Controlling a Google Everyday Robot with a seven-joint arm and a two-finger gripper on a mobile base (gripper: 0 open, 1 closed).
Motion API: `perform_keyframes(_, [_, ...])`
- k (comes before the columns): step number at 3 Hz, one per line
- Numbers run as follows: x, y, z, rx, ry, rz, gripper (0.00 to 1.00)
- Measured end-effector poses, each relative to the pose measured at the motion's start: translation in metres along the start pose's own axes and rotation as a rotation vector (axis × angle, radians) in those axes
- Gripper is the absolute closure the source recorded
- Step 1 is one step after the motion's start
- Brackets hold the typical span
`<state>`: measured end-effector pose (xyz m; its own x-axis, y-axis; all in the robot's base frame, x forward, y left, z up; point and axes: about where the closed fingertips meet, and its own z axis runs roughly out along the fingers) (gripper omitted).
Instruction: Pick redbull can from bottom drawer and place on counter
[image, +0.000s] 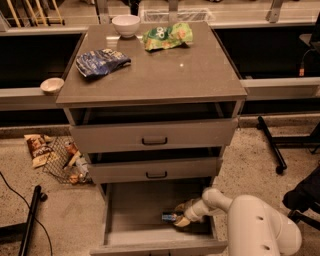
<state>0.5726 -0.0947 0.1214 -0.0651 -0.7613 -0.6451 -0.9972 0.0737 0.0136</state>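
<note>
A white bowl (125, 24) is seen at the back, and a green snack bag (167, 36) is laid near it on the right. A dark blue snack bag (101, 61) is placed nearer, on the left. A small white dish (52, 85) is set on the pale ledge (20, 95). Two grey drawer fronts (154, 136) with black handles are seen slightly pulled out. On the speckled floor (250, 170) at the left, a wire basket (67, 161) and a brown packet (39, 148) are lying. The gripper (182, 216) is located low, right of centre.

Your white arm (260, 225) is reaching in from the lower right, wrist bending leftward; your gripper (178, 214) is hanging low, its fingers (183, 205) standing apart.
</note>
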Motion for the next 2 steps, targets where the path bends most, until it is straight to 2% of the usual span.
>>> perform_keyframes(1, [-0.019,0.007,-0.023,0.026,-0.052,-0.046,0.85])
perform_keyframes(2, [-0.044,0.017,-0.070,0.059,-0.117,-0.095,1.00])
